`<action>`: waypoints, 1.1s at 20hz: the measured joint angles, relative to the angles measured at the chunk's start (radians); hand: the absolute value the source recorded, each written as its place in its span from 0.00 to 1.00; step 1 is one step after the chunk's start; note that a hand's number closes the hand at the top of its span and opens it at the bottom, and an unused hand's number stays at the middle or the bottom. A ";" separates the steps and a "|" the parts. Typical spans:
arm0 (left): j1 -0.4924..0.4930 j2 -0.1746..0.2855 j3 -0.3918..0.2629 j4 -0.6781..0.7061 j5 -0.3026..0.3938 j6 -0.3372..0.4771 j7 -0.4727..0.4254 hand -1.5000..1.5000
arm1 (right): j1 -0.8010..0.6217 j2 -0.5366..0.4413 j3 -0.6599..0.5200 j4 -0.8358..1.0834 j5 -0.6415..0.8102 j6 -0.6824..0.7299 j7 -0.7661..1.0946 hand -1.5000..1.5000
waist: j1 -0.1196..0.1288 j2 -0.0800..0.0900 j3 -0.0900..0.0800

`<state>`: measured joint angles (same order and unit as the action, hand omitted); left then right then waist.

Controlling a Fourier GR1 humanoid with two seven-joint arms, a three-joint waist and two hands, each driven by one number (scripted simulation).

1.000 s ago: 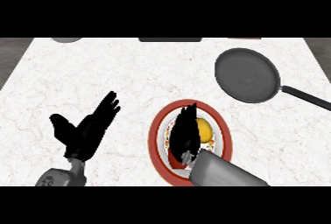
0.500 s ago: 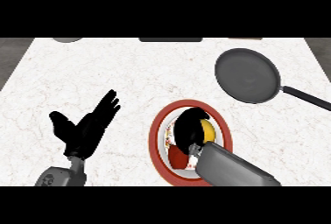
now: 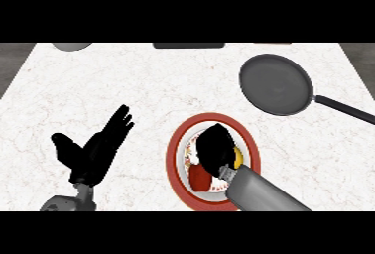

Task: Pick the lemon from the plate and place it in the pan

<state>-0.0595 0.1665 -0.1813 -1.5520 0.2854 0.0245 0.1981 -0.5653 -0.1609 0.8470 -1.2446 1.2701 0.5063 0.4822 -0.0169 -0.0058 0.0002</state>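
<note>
A red-rimmed white plate (image 3: 178, 149) lies at the counter's front centre. My right hand (image 3: 215, 148) sits over the plate's middle, its fingers curled down round the yellow lemon (image 3: 237, 157), of which only a sliver shows at the hand's right side. The grey forearm comes in from the lower right and covers the plate's near part. The dark grey pan (image 3: 277, 84) lies empty at the back right, its handle (image 3: 345, 109) pointing right and toward me. My left hand (image 3: 93, 149) rests open at the front left, fingers up.
A grey round object (image 3: 71, 46) shows at the counter's back left edge, and a dark flat object (image 3: 189, 45) at the back centre. A red patch (image 3: 198, 177) shows on the plate near the forearm.
My right hand has drawn down over the lemon and closed round it, hiding most of the yellow. The forearm has swung a little to the right. The left hand has stayed put.
</note>
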 measured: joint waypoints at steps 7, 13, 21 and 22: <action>0.031 0.007 0.011 -0.016 0.005 0.000 0.000 0.50 | 0.201 0.037 -0.144 -0.257 -0.079 -0.276 0.065 1.00 | -0.020 -0.004 0.001; 0.036 0.005 0.008 -0.032 0.003 0.000 0.009 0.50 | 0.312 0.039 -0.200 -0.546 -0.100 -0.431 0.098 1.00 | -0.014 -0.003 0.001; 0.026 -0.003 0.002 -0.043 -0.010 -0.005 0.022 0.50 | 0.450 0.041 -0.374 -0.698 -0.330 -0.583 -0.008 1.00 | 0.007 0.004 0.001; 0.031 -0.005 -0.003 -0.051 -0.013 -0.004 0.025 0.50 | 0.454 0.038 -0.412 -0.692 -0.372 -0.594 -0.031 1.00 | 0.010 0.005 0.001</action>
<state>-0.0281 0.1615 -0.1841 -1.6031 0.2729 0.0207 0.2231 -0.1114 -0.1231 0.4351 -1.9368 0.8985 -0.0874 0.4509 -0.0067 -0.0007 0.0010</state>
